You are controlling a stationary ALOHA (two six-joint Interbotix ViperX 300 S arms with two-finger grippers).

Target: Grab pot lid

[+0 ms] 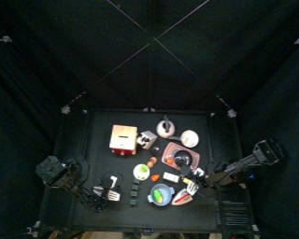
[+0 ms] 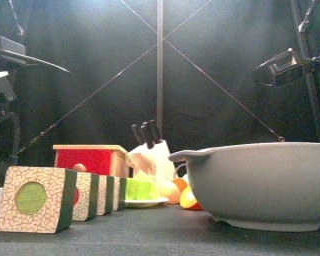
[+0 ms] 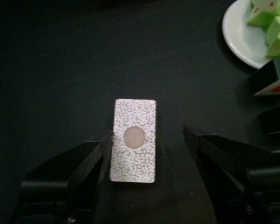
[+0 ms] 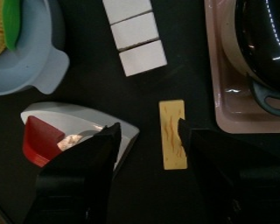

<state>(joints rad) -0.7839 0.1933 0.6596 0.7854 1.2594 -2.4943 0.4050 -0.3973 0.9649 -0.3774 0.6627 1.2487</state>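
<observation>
Nearest the front edge, the left pincer (image 3: 146, 138) hangs with its jaws apart on either side of a white speckled rectangular block with a pinkish oval in its middle (image 3: 136, 140), at about 7 o'clock on the black counter (image 1: 83, 140). The right pincer (image 4: 157, 136) is at about 4 o'clock, jaws likewise apart over a small yellow wooden slab (image 4: 173, 134), with a light grey bowl (image 2: 256, 185) close by. Farther in sits a pink tray (image 1: 177, 156) carrying something dark and glossy. The pot lid appears to be the dark glossy round one on the pot in the pink tray, right of centre, close to the right pincer and roughly at 11 o'clock from it. It is too dark to be sure of detail. Being round, it has no long axis; it seems to lie flat with its centre knob upward. It will likely be stiff, light and smooth, apt to slip if pinched at the rim, so the knob is the better hold, taken from straight above.
</observation>
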